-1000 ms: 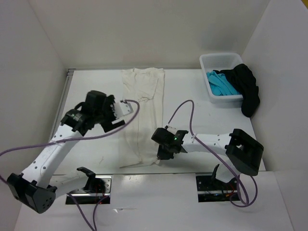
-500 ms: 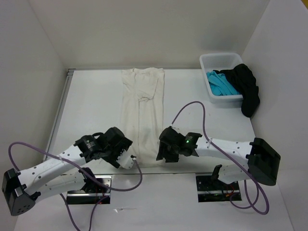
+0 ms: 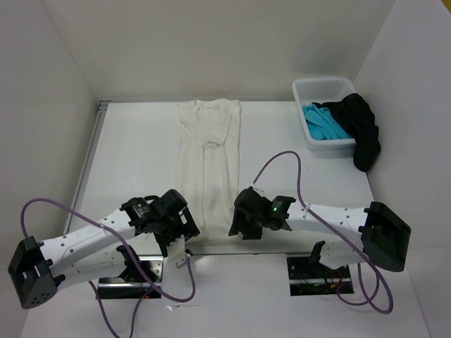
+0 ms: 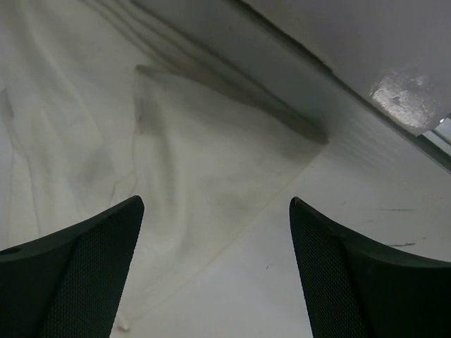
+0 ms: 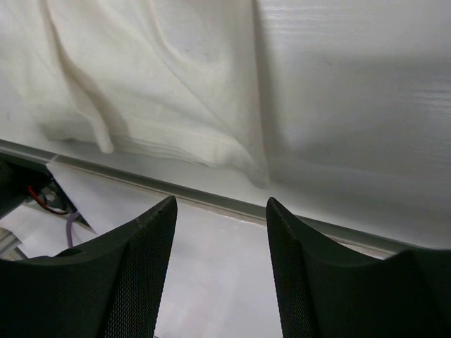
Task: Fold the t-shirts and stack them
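cream-white t-shirt (image 3: 209, 165) lies folded narrow, long axis running near-to-far.

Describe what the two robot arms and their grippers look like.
The left arm and right arm are white links with black joints; a purple cable loops along each. The right wrist shows a green light. The left gripper and right gripper have black, mesh-textured fingers.

Left tool (image 4: 216, 208) swung down beside cream t-shirt (image 3: 208, 162) hem, right tool (image 5: 220, 205) opened off it
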